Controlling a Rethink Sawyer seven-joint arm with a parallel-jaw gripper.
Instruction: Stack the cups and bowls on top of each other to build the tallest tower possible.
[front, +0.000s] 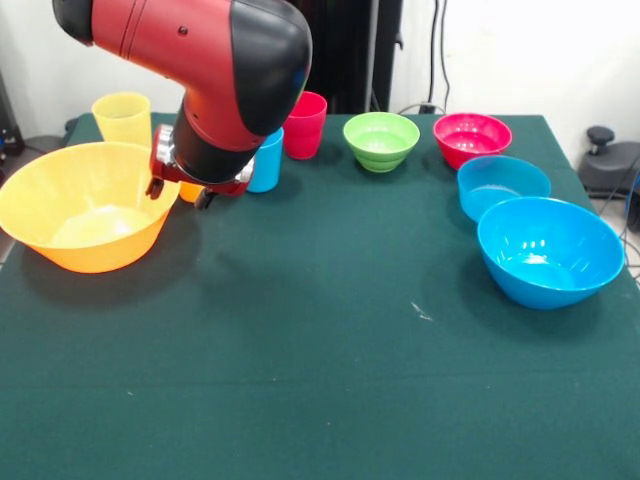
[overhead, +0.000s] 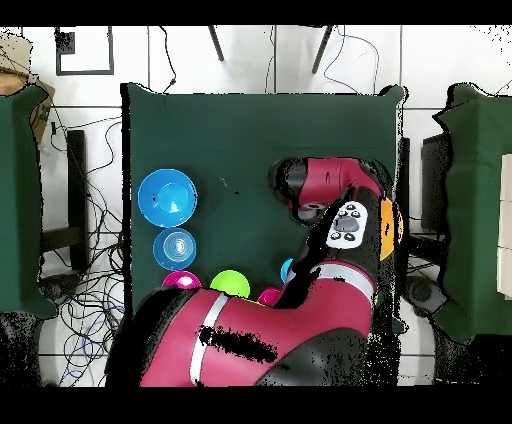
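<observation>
With nothing stacked yet, the orange cup (front: 190, 191) beside the large orange bowl (front: 85, 205) is being approached by the gripper (front: 180, 193), fingers open, and a clean grasp is being called for.

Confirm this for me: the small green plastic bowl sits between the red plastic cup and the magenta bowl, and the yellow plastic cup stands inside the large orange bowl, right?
Not quite. The yellow plastic cup stands on the table behind the large orange plastic bowl, not inside it; the front view shows this. The small green plastic bowl does sit between the red plastic cup and the magenta plastic bowl.
</observation>
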